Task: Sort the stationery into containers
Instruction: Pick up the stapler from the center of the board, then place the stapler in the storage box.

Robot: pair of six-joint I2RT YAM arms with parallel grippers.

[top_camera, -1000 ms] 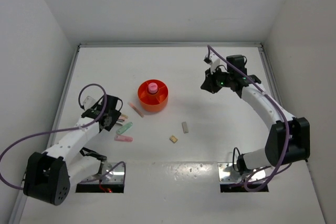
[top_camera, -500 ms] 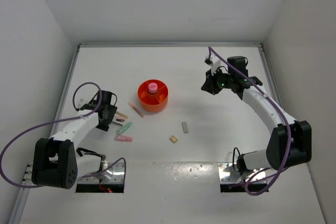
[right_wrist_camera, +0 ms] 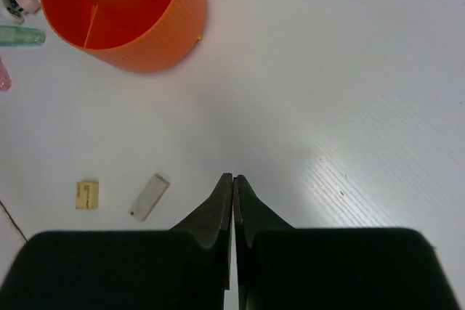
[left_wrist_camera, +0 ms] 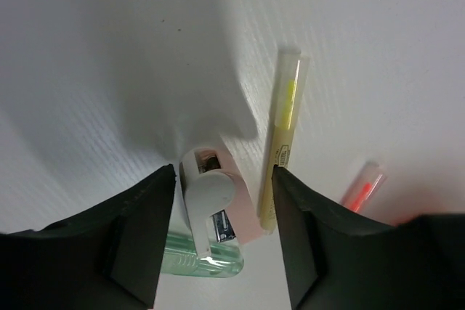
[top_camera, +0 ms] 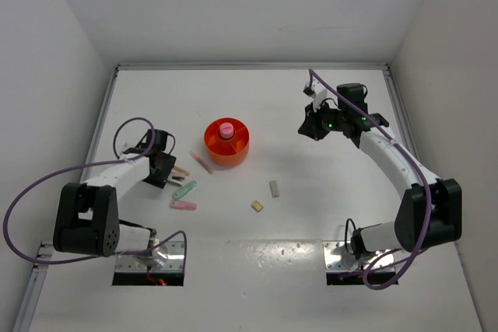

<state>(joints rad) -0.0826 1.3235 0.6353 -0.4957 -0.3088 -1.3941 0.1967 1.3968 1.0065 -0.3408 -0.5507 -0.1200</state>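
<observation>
Orange divided tub, pink capsule in its central cup.
Left gripper spread over white piece and mint stick; right gripper pressed together.

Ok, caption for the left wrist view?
Open left end effector straddles a white piece, tan stick beside it, mint stick at frame bottom.

- Orange tub: round, upright, divided compartments; a pink capsule stands in its central cup.
- Pink stick, tan stick, mint stick, second pink stick: flat on the desk, left of the tub.
- Larger beige block, smaller beige block: flat, apart, nearer than the tub.
</observation>
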